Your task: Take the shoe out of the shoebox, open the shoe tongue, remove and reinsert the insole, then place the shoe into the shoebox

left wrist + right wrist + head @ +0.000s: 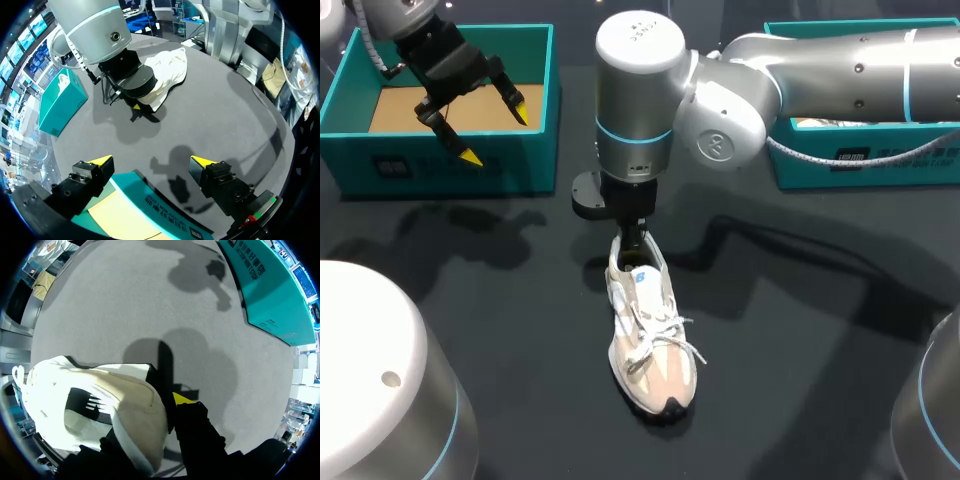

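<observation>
Shoe (650, 340) lies on its sole on the dark table (470, 300), well apart from both teal boxes, so the take-out step looks done. Left shoebox (520, 165) shows only a bare brown floor. A second box (785, 170) sits at the far right, mostly behind the right arm. Right gripper (635, 240) reaches past the middle and comes down on the heel. Left gripper (480, 110) hangs over the left shoebox, spread wide and holding nothing. Laces look loosely in place and the tongue does not look pulled open.

Left wrist view: own yellow tips are wide apart above the shoebox wall. The shoe is far ahead on the table with the right gripper on top of its heel end.

Right wrist view: the heel collar and the shoe opening fill the area by the gripper. I cannot tell whether the gripper clamps the heel. Whether the insole is seated is unclear too.

Likely stage: shoe being set or steadied for the tongue step. The tongue, the insole out and in, and the return to the box appear left.
</observation>
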Available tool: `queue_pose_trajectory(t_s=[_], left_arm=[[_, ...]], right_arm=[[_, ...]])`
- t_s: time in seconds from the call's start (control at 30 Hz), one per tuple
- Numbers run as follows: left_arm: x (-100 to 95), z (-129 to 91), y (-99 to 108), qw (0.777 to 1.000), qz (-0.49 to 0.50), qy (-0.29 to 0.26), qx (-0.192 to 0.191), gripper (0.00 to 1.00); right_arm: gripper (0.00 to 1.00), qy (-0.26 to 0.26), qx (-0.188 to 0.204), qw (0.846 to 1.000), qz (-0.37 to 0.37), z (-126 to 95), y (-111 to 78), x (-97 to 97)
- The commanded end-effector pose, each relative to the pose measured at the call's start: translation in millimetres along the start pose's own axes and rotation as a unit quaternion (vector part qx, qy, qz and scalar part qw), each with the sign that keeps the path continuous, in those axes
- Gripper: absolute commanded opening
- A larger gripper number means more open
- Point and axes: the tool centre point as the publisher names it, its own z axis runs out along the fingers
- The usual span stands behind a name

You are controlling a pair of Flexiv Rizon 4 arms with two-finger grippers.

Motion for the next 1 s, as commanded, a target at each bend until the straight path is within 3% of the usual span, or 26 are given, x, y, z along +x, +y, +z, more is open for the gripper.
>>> queue_pose_trajectory(t_s=[0.03, 0.4, 0.9, 1.0], left_arm=[[-0.2, 0, 0, 1.0, 0.0, 0.001, -0.001, 1.0], [-0.2, 0, 0, 1.0, 0.0, 0.001, -0.001, 1.0], [-0.2, 0, 0, 1.0, 0.0, 0.001, -0.001, 1.0], [-0.2, 0, 0, 1.0, 0.0, 0.001, -0.001, 1.0]], right_arm=[[0.0, -0.002, 0.002, 1.0, 0.004, -7, 0.4, 3.0], [0.0, 0.003, 0.001, 1.0, 0.023, -63, -18.6, 7.3], [0.0, -0.047, 0.051, 0.997, 0.043, -192, -69.4, -1.5], [0.0, -0.047, 0.051, 0.997, 0.043, -192, -69.4, -1.5]])
